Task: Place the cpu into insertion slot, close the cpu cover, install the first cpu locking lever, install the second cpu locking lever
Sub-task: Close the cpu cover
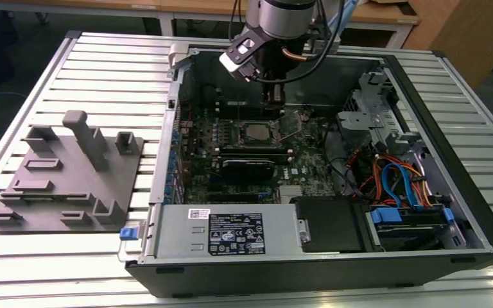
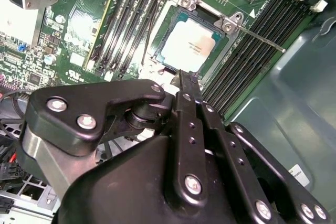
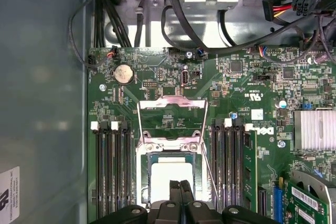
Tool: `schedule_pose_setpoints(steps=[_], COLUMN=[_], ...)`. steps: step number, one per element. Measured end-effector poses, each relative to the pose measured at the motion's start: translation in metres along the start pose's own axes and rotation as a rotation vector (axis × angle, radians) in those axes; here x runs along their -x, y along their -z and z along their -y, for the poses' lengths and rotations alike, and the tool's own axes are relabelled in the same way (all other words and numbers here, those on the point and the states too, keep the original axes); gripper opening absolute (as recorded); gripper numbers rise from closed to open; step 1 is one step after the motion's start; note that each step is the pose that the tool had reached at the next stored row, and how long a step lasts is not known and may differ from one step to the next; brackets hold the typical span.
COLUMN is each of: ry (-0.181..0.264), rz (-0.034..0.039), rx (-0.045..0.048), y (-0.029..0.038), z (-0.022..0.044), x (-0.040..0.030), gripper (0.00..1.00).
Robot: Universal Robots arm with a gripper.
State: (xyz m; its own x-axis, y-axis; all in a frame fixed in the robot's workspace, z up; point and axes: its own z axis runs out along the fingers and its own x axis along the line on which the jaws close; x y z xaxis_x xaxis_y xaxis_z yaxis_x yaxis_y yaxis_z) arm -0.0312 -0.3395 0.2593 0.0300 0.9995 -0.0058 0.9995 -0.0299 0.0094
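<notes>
Closing the cpu cover over an already seated chip, by the look of it.

Inside the open computer case (image 1: 315, 277), on the green motherboard (image 1: 308, 168), look toward three o'clock of the socket in the exterior view for the cpu cover (image 3: 170, 113), swung up and open. Find the cpu (image 3: 170, 178) lying flat and square in the slot. Note the gripper (image 3: 180, 185), fingertips pressed together and clasping nothing, just over one edge of the chip; cannot tell whether touching. Push on the frame's metal only, never the pale face. Steer past the freed locking lever (image 2: 260, 39) without snagging. Keep the arc slow to avoid nudging the chip.
</notes>
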Motion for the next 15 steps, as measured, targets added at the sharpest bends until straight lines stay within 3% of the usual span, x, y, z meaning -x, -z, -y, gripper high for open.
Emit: schedule_pose_setpoints(steps=[15], ry=[0.000], rz=[0.0001], rx=[0.0000], y=[0.0000], z=[-0.0060], x=[-0.0002], gripper=[0.10])
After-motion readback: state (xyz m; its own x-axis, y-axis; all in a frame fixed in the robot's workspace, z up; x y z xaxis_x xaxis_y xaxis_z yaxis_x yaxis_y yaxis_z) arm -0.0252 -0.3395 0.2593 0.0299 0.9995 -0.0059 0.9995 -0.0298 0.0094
